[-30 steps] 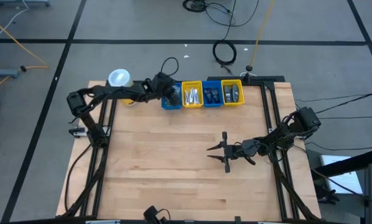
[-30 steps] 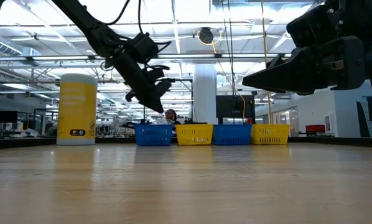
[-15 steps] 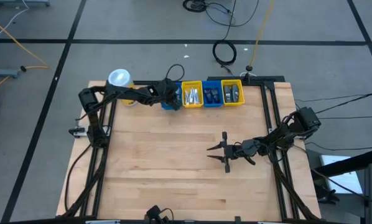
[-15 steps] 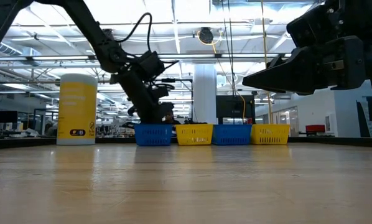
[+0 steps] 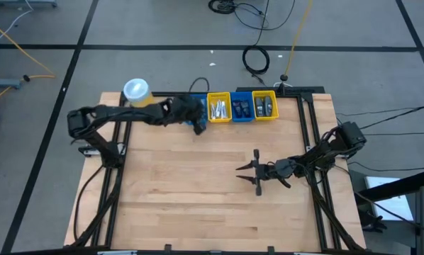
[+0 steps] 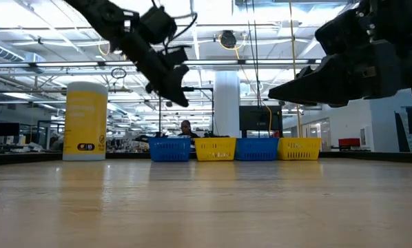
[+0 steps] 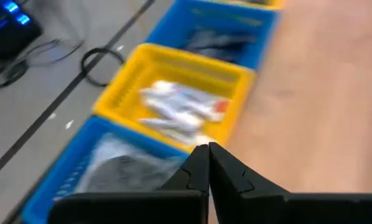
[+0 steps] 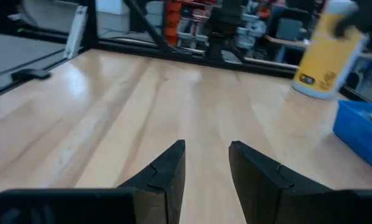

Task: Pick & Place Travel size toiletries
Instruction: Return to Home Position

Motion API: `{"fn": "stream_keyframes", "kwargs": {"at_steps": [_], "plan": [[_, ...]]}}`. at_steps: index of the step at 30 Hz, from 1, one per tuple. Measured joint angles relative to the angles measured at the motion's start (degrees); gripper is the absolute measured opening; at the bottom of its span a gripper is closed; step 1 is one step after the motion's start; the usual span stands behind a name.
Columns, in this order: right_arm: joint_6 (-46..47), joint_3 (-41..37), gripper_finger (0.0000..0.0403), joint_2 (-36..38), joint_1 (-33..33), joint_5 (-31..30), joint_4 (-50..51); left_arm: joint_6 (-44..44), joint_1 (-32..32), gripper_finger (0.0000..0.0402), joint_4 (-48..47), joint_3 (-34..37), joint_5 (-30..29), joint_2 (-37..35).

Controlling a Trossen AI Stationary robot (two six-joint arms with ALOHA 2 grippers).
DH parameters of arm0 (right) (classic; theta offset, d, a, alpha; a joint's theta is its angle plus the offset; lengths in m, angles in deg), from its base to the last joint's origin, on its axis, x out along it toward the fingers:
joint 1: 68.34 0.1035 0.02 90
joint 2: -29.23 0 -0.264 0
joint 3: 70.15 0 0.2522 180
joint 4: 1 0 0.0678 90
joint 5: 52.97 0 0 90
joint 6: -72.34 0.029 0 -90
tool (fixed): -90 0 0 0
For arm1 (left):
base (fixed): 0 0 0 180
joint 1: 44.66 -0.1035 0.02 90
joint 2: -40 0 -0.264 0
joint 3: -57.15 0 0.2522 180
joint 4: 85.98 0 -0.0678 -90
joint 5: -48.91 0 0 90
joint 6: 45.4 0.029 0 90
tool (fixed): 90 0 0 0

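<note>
Seemingly the sorting is being wrapped up; the return-to-rest step is judged to be in hand. The left gripper (image 7: 208, 147) is being held just above the blue slatted plastic bin (image 6: 170, 149) at the left end of the row, fingers pressed together, nothing being carried. Blurred dark grey toiletries (image 7: 127, 171) are lying inside that bin. Thin white tubes with red marks (image 7: 176, 112) are lying in the yellow plastic bin (image 6: 215, 149) just beside it. The right gripper (image 8: 206, 146) is hovering over the bare wooden tabletop (image 5: 183, 184), well apart from that blue bin, fingers spread and empty. For the next move, a lift clear of the blue bin's rim is being called for. A fold-back should then follow, with the tall yellow canister with the white lid (image 6: 86, 120) near that bin being avoided.
</note>
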Motion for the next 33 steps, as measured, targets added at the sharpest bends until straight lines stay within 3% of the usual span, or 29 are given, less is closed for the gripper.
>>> {"fn": "stream_keyframes", "kwargs": {"at_steps": [5,10,12,16,21,26,33], "plan": [[4.87,-2.19,0.0116,5.39,-0.42,-1.30,5.09,0.17,9.56,0.0010,-0.25,-0.02,-0.20,-0.58],[11.15,-6.68,0.0107,20.51,-2.96,-1.14,13.33,0.78,19.10,0.0014,3.93,1.02,-3.06,0.71],[13.45,-7.56,0.0098,27.76,-4.98,0.00,18.85,0.76,22.22,0.0008,12.06,3.56,-3.43,1.13],[13.07,-7.58,0.0076,41.01,-11.46,10.75,30.58,0.91,26.81,0.0003,30.86,12.33,-1.55,1.19],[11.10,-7.60,0.0049,52.74,-19.64,17.86,40.46,-0.76,28.95,0.0019,44.11,20.23,-0.24,1.15],[10.54,-7.61,0.0030,61.61,-24.66,20.02,50.86,-2.79,29.00,0.0015,45.14,23.26,-0.29,1.15],[8.17,-7.61,0.0020,71.23,-25.44,21.43,61.82,-4.07,27.78,0.0004,46.73,24.04,-0.57,1.15]]}}
